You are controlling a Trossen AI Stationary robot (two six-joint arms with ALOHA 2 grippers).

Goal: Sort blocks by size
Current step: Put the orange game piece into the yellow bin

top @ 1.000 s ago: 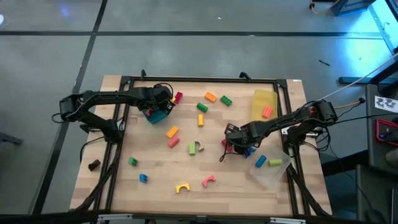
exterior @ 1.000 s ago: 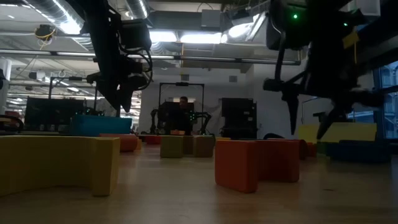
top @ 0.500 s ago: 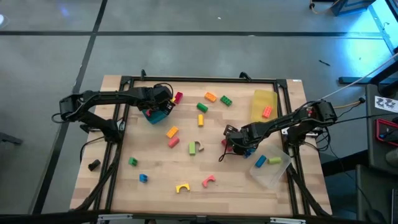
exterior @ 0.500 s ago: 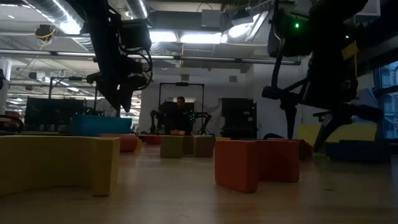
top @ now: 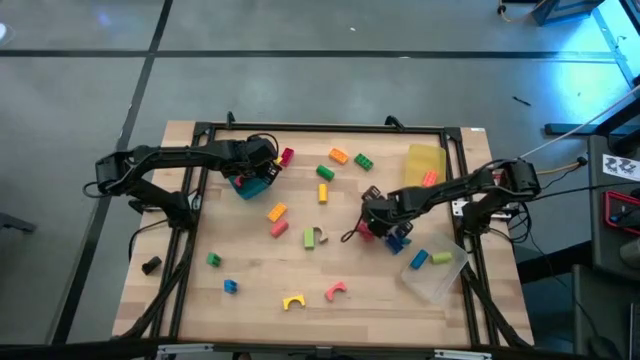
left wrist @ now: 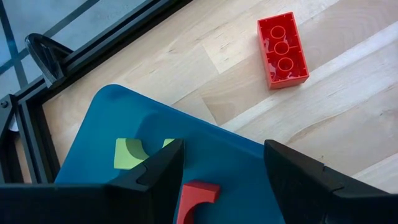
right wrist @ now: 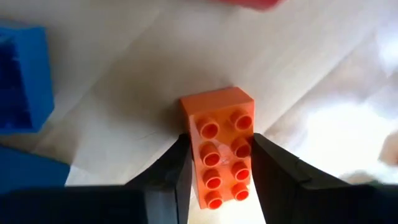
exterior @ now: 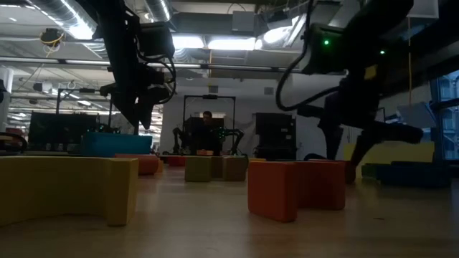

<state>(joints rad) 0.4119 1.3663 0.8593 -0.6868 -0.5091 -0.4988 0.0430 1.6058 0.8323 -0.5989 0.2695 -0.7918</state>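
Pickup in progress, right arm.

High view: right gripper (top: 378, 226) sits low over a small cluster of blocks right of table centre, a blue block (top: 398, 240) just beside its fingers. Clear tray (top: 436, 272) lies near, on the side away from centre; yellow tray (top: 422, 160) further up the table. Left gripper (top: 256, 168) hangs over the teal tray (top: 247, 186), idle. Other blocks are scattered across the wooden table (top: 250, 270).

Low view: the dark arms come down from above, fingertips too dark to read. Nothing to add on grip.

Left wrist view: left fingers stand wide apart, nothing between them. Below them, teal tray floor with a green arch (left wrist: 132, 152) and a red arch (left wrist: 196, 198) already in. A red brick (left wrist: 283, 50) lies beyond the fingers on the table, outside the tray.

Right wrist view: orange brick (right wrist: 222, 145), two studs by four, sits between the right fingers (right wrist: 171, 174), studs towards the camera. Fingers are pressed on its two long sides, so it reads as gripped. Long axis runs parallel to the fingers, pointing straight out from the wrist; the far end pokes out past the tips. Brick looks steeply tilted, end face on top.

Judgement: grasp step just made. Next: lift straight up, clear the neighbouring blue block, carry to whichever tray matches its size.
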